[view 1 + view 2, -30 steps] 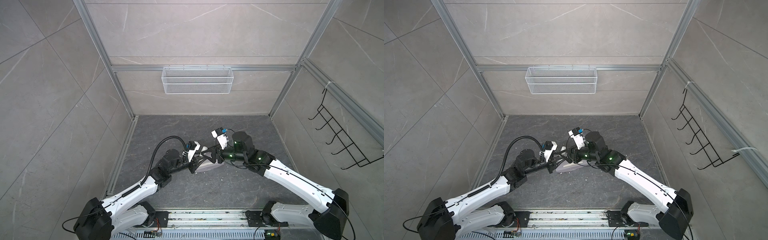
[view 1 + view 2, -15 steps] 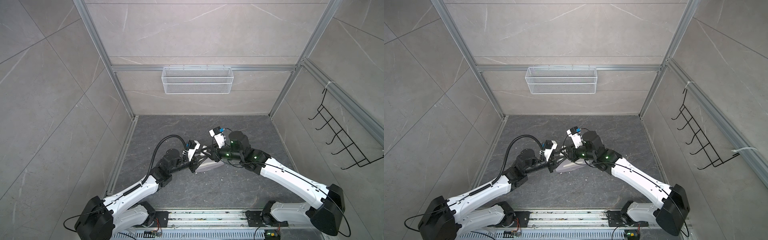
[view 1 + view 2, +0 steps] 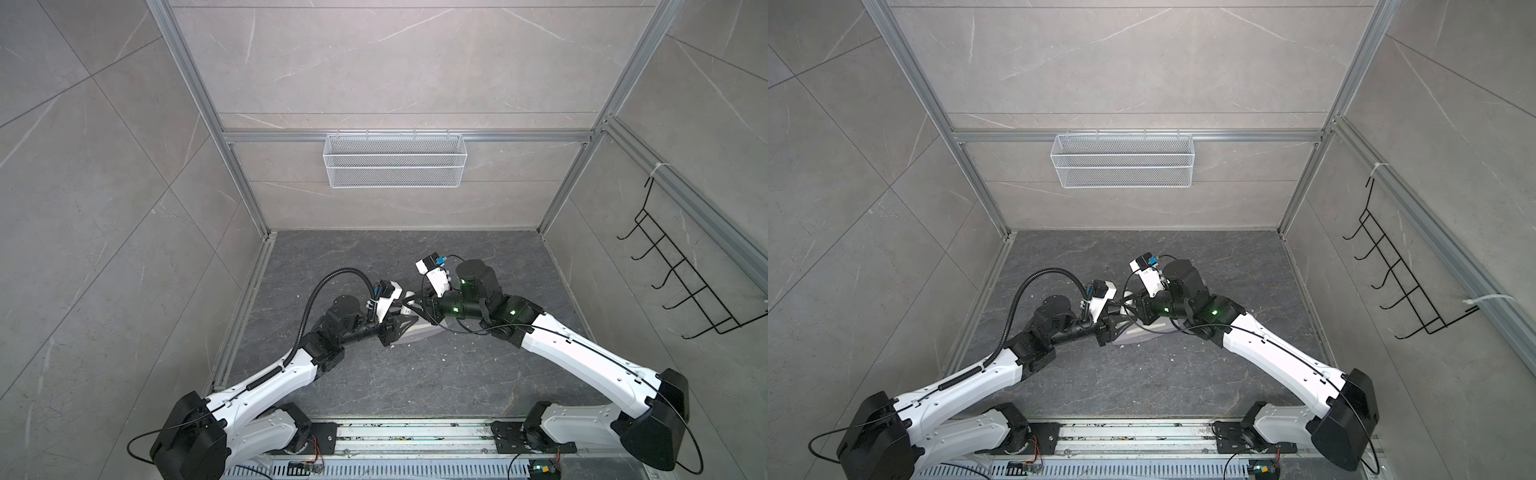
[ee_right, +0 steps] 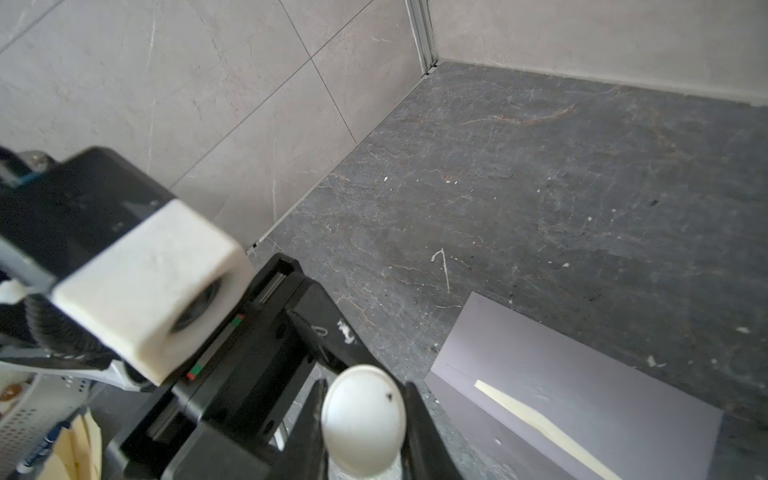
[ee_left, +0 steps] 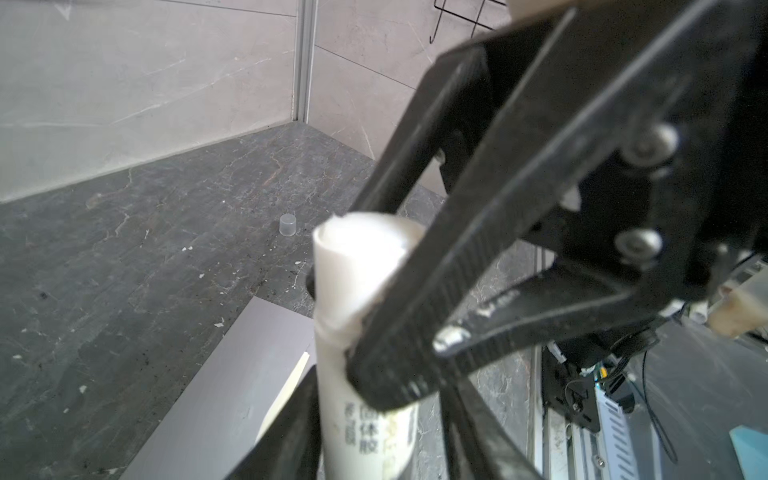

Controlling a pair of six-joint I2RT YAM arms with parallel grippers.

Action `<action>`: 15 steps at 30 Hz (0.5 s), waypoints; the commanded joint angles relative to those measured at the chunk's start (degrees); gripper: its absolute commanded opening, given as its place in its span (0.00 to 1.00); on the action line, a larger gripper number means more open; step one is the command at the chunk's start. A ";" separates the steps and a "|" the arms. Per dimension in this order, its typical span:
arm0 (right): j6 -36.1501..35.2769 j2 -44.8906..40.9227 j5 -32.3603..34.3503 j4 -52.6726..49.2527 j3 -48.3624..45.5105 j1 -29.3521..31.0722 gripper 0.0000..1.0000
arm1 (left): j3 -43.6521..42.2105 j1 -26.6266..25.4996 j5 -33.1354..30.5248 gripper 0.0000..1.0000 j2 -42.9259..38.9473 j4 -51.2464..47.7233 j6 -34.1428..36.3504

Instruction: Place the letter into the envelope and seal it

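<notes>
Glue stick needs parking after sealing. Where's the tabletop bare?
Bare: dark stone tabletop between the pale lavender-grey paper envelope and the front rail; behind the envelope to the back wall, save a small clear plastic cap. Crowded: centre, where left gripper and right gripper meet at the white glue stick.

In the middle of the dark stone bench [image 3: 1225, 257] the pale lavender-grey envelope [image 3: 1136, 336] lies flat, partly hidden under both arms. The left gripper [image 3: 1119, 318] and right gripper [image 3: 1130, 306] meet tip to tip just above it, with a white stick [image 3: 1127, 302] between them. A wire basket [image 3: 1123, 160] hangs on the back wall and a black hook rack [image 3: 1391, 282] on the right wall.
</notes>
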 commanded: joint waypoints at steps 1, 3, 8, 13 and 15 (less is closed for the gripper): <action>-10.25 -2.56 1.21 -7.12 3.39 0.24 0.05 | 1.52 1.54 7.32 0.61 -2.68 -1.00 1.43; -13.45 -3.02 0.35 -9.49 4.24 0.23 0.04 | 0.90 2.86 11.01 0.65 -3.64 -0.48 0.94; -18.46 -3.30 -3.51 -12.20 4.94 0.19 0.04 | -0.34 5.52 17.41 0.69 -5.24 0.91 0.30; -19.85 -2.90 -7.80 -12.62 4.89 0.24 0.05 | 0.09 6.22 21.78 0.68 -4.96 0.20 0.87; -20.02 -2.71 -8.39 -12.47 4.85 0.24 0.05 | 0.42 6.21 23.13 0.67 -4.31 0.19 0.83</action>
